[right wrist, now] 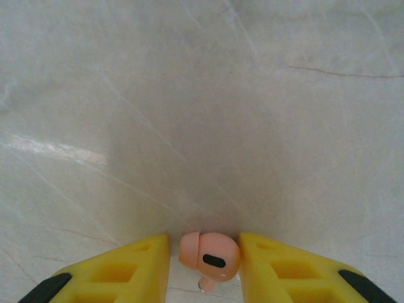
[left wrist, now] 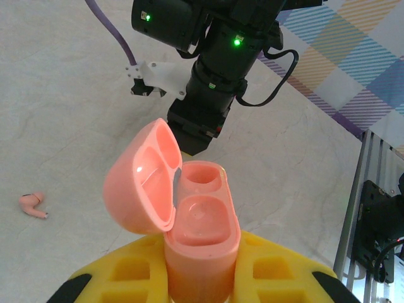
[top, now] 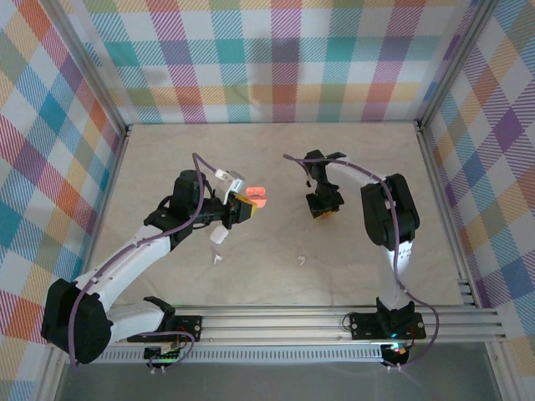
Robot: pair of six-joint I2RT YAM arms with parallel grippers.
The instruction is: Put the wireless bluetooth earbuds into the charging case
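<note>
My left gripper is shut on the base of a salmon-pink charging case and holds it upright between its yellow fingers. The lid is swung open toward the back. Both sockets are empty. My right gripper points down at the table, right of the case. A pink earbud lies between its yellow fingers; the right finger touches it and a narrow gap remains at the left one. A second pink earbud lies on the table.
Two small white earbuds lie on the marble tabletop toward the near edge. A white pebble-like object sits under my left arm. The right arm's black wrist hangs to the right of the open case.
</note>
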